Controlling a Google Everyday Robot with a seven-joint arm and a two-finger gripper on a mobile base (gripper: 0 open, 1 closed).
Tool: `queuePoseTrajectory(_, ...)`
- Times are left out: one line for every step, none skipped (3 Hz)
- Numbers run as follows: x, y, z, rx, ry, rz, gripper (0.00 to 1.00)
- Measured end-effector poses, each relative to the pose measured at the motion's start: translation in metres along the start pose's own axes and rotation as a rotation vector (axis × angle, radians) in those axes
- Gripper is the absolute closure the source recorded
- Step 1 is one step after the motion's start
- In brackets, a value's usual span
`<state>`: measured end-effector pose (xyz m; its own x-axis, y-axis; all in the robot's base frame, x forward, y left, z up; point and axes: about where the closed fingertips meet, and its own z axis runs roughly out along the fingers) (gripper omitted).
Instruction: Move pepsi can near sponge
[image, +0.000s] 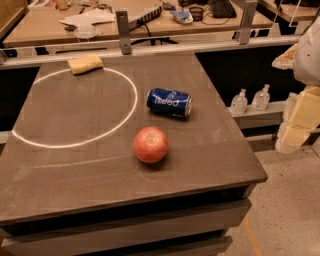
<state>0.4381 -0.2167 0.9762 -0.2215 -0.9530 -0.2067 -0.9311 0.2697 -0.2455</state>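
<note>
The pepsi can (169, 102) lies on its side on the dark table (60, 170), right of centre, dark blue with white lettering. The sponge (85, 64) is a tan-yellow block at the table's far left edge, on a white ring painted on the top. My gripper (296, 127) hangs off the table's right side, over the floor, well to the right of the can; its pale yellow parts show at the frame's right edge.
A red-orange apple (150, 144) sits in front of the can, nearer the front edge. Two small clear bottles (251, 100) stand on a ledge right of the table. A cluttered desk (150, 20) with metal posts lies behind.
</note>
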Motion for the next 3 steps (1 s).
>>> queuePoseTrajectory(-0.001, -0.001, 0.001, -0.001, -0.015, 0.0, 0.0)
queuePoseTrajectory(-0.012, -0.007, 0.01, -0.013, -0.173, -0.003, 0.0)
queuePoseTrajectory(-0.052, -0.036, 0.03, -0.016, -0.446, -0.021, 0.0)
